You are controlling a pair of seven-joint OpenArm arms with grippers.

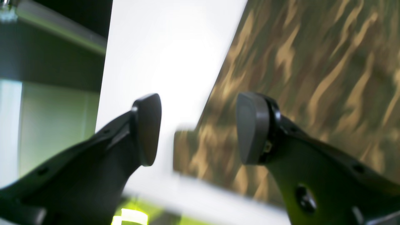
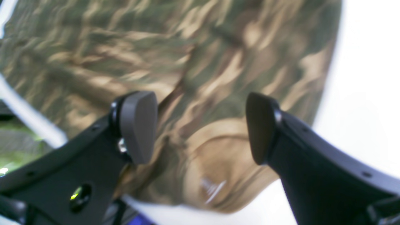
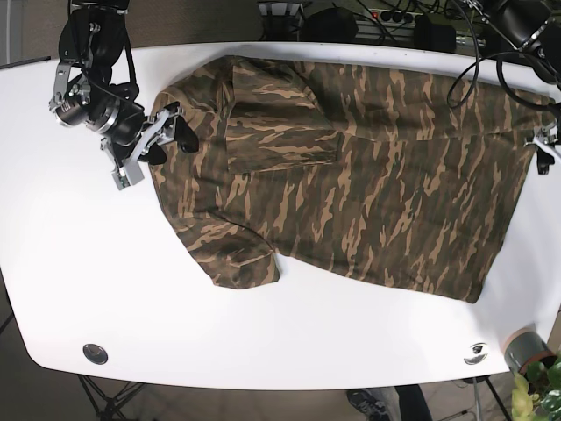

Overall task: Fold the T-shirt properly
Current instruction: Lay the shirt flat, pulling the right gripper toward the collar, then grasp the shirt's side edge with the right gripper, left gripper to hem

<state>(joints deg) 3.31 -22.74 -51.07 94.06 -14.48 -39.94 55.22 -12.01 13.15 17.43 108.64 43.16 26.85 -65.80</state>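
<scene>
A camouflage T-shirt [image 3: 368, 184] lies spread on the white table [image 3: 79, 263], collar toward the left and hem toward the right. One sleeve [image 3: 241, 259] sticks out at the front; the other [image 3: 272, 114] lies folded over the body. My right gripper [image 3: 168, 139] hovers open at the collar end, and its wrist view shows the tan inner collar [image 2: 212, 162] between its fingers [image 2: 137, 125]. At the hem's far corner [image 1: 187, 147] my left gripper [image 3: 545, 145] stands open, with nothing between its fingers [image 1: 250, 128].
Cables and power strips [image 3: 386, 17] run along the table's back edge. A potted plant [image 3: 530, 355] stands off the front right corner. Round metal fittings [image 3: 95, 353] sit near the front edge. Bare white table surrounds the shirt on the left and front.
</scene>
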